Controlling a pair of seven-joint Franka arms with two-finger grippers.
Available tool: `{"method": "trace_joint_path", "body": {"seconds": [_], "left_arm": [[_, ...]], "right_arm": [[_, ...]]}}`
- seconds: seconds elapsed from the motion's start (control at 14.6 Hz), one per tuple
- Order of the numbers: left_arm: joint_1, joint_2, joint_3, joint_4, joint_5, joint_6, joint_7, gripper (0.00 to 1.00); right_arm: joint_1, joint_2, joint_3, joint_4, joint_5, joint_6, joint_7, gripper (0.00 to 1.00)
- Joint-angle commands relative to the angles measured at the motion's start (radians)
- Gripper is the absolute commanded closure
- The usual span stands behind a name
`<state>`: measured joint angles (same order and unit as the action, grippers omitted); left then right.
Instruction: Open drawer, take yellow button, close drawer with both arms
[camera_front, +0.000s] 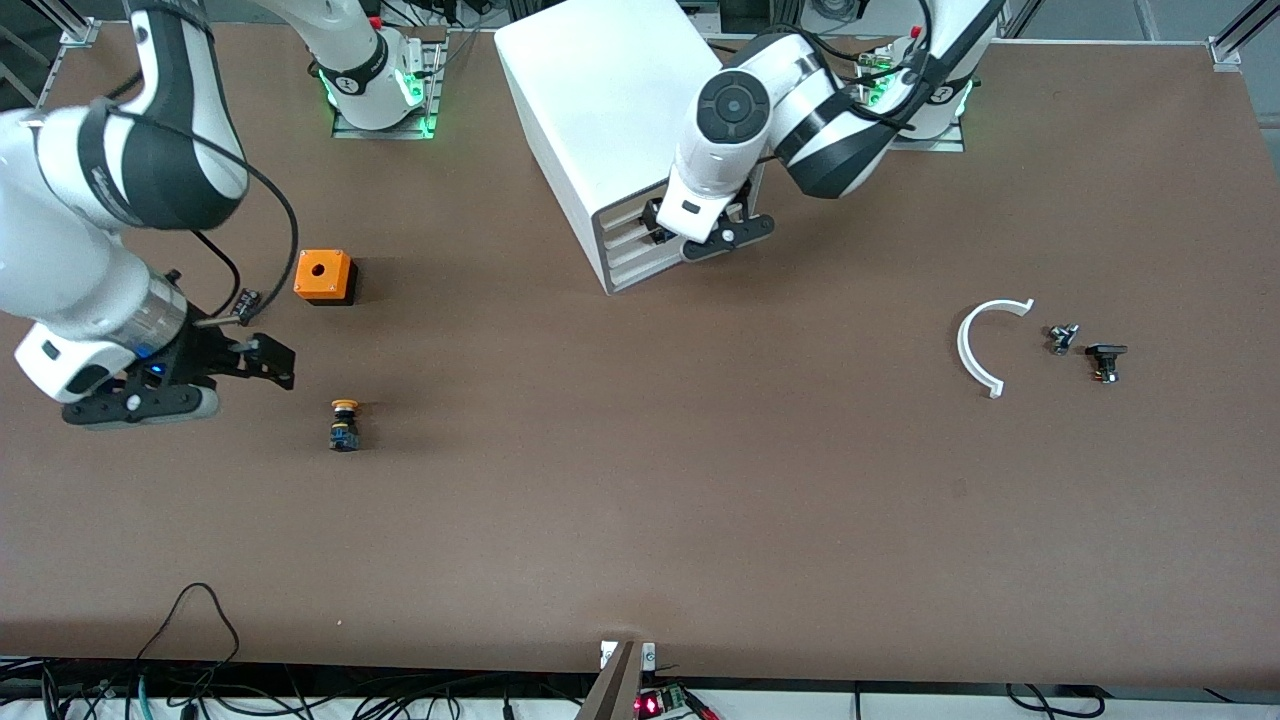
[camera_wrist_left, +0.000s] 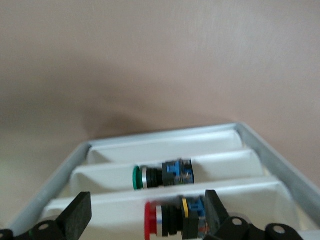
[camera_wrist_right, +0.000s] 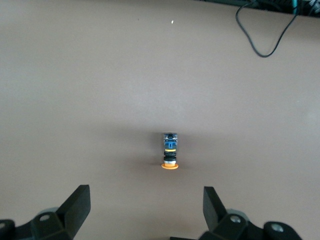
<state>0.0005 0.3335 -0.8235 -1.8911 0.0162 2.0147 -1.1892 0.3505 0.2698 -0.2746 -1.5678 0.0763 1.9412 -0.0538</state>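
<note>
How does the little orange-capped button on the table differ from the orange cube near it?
The button is much smaller than the orange cube. The button is round, with an orange-yellow cap on a black-and-blue body; the cube is boxy, orange on top with a hole, black beneath. The button lies nearer the front camera than the cube. Both rest on the table at the right arm's end.

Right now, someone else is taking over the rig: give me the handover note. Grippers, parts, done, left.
Right gripper: open, empty, over the table beside the button.
Left gripper: open, empty, at the cabinet's front, over the drawers.
Button: out, on the table, nearer the front camera than the orange cube, toward the right arm's end.
Drawer: the left wrist view looks into open trays holding a green-capped button and a red-capped one; which tray is the top one I cannot tell.
Done: button taken out and released.
Left: close the drawer, apparently.
</note>
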Motion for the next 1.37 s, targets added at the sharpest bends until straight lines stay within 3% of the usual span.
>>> {"method": "trace_joint_path", "body": {"seconds": [0.0, 0.27, 0.41, 0.55, 0.68, 0.82, 0.96, 1.09, 1.3], "left_arm": [[0.131, -0.040, -0.003, 0.108, 0.020, -0.156, 0.216, 0.00], [0.297, -0.037, -0.003, 0.309, 0.106, -0.341, 0.533, 0.00], [0.373, -0.037, -0.003, 0.351, 0.110, -0.363, 0.664, 0.00], [0.418, -0.044, -0.005, 0.383, 0.158, -0.392, 0.784, 0.00], [0.429, -0.051, 0.019, 0.475, 0.180, -0.464, 0.920, 0.00], [0.376, -0.082, 0.146, 0.495, 0.169, -0.468, 1.054, 0.00], [0.226, -0.123, 0.378, 0.492, 0.136, -0.461, 1.167, 0.00], [0.165, -0.161, 0.516, 0.474, 0.035, -0.455, 1.241, 0.00], [-0.001, -0.273, 0.767, 0.330, -0.005, -0.355, 1.315, 0.00]], "right_arm": [[0.004, -0.056, 0.008, -0.001, -0.020, -0.063, 0.023, 0.00], [-0.002, -0.133, 0.031, -0.006, -0.055, -0.218, 0.125, 0.00], [-0.092, -0.191, 0.144, -0.035, -0.127, -0.243, 0.175, 0.00], [-0.226, -0.251, 0.273, -0.086, -0.135, -0.242, 0.178, 0.00], [-0.309, -0.308, 0.345, -0.153, -0.133, -0.232, 0.180, 0.00], [-0.326, -0.327, 0.357, -0.179, -0.125, -0.231, 0.177, 0.00], [-0.335, -0.356, 0.359, -0.219, -0.121, -0.222, 0.167, 0.00], [-0.352, -0.389, 0.364, -0.276, -0.116, -0.187, 0.167, 0.00], [-0.377, -0.411, 0.364, -0.319, -0.060, -0.160, 0.143, 0.00]]}}
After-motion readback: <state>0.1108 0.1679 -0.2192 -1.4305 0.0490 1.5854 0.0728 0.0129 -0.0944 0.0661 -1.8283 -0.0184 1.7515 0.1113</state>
